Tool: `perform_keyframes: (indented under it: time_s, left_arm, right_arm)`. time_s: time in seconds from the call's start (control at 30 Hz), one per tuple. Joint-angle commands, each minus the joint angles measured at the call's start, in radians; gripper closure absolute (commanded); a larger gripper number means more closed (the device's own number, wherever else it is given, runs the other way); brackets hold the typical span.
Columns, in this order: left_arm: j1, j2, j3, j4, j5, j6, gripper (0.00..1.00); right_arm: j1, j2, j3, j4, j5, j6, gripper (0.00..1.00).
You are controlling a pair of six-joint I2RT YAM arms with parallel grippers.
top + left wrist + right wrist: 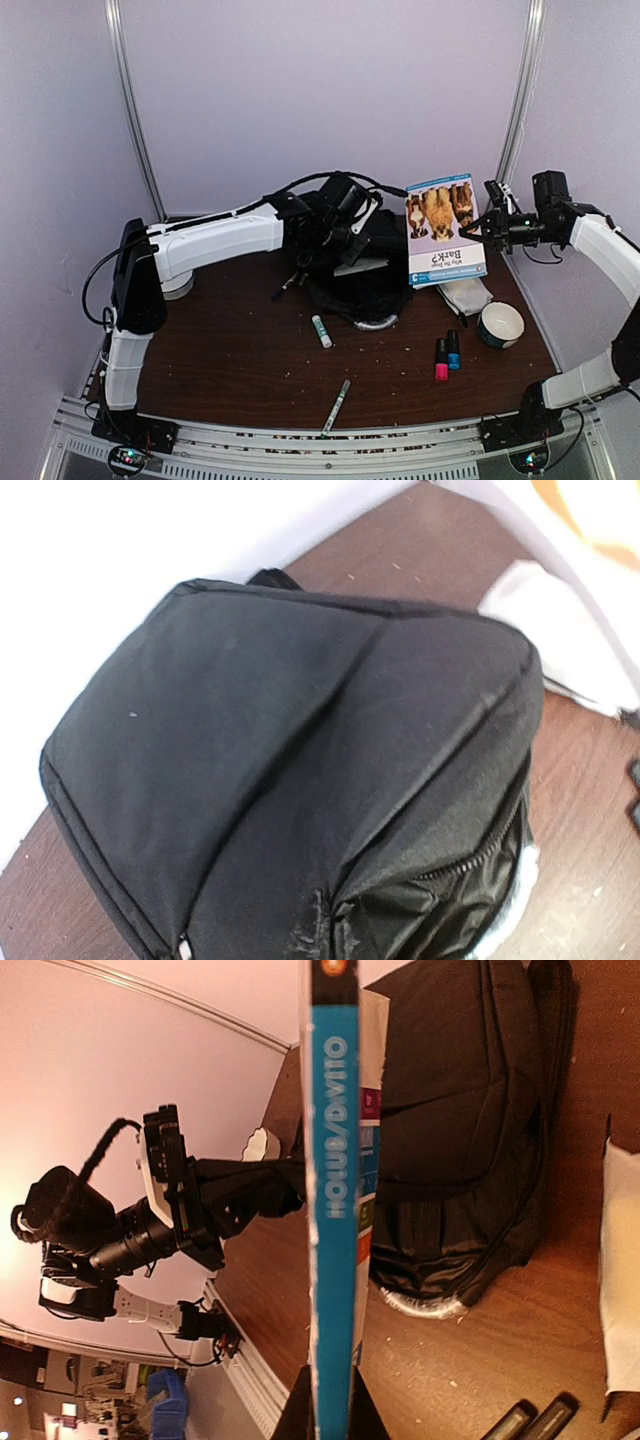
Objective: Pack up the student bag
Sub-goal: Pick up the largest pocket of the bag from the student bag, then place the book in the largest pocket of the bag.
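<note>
1. Student bag (362, 295) at far centre of table (230, 360); left gripper (350, 243) clamped shut on its fabric
2. Right gripper (492, 226) pinches the dog book (444, 232) upright, not yet packed
3. Glue stick (321, 331) and marker (337, 405) lie loose, unpacked

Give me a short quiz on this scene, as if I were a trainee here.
1. True or false: the dog book lies flat on the table.
2. Which pincer holds the book? A) left pincer B) right pincer
3. What colour is the student bag?
Key: 1 false, it is held up in the air; 2 B; 3 black.
</note>
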Motion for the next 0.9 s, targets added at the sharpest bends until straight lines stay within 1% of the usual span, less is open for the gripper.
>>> perform_keyframes:
  time_s: [0.0,0.07,0.17,0.3,0.5,0.6,0.67,0.87]
  left_arm:
    - [0.022,-0.025,0.039,0.094,0.001,-0.057,1.00]
    - [0.031,-0.023,0.041,0.104,0.014,-0.075,1.00]
    - [0.046,-0.019,0.042,0.123,0.039,-0.101,1.00]
    - [0.059,-0.005,0.052,0.133,0.072,-0.132,1.00]
    - [0.065,0.001,0.057,0.144,0.088,-0.152,1.00]
    - [0.065,0.001,0.063,0.144,0.102,-0.156,1.00]
    - [0.065,0.001,0.071,0.143,0.107,-0.157,1.00]
    - [0.066,-0.011,0.081,0.133,0.107,-0.161,1.00]
  right_arm:
    - [0.051,-0.010,-0.025,-0.011,-0.123,0.060,1.00]
    - [0.078,-0.027,-0.040,-0.058,-0.120,0.037,1.00]
    - [0.117,-0.061,-0.116,-0.060,-0.116,0.038,1.00]
    - [0.162,-0.091,-0.234,0.032,-0.134,0.116,1.00]
    - [0.246,-0.105,-0.319,0.091,-0.115,0.149,1.00]
    - [0.273,-0.083,-0.360,0.169,-0.112,0.203,1.00]
    - [0.284,-0.057,-0.358,0.213,-0.106,0.210,1.00]
    - [0.336,0.055,-0.322,0.271,-0.051,0.138,1.00]
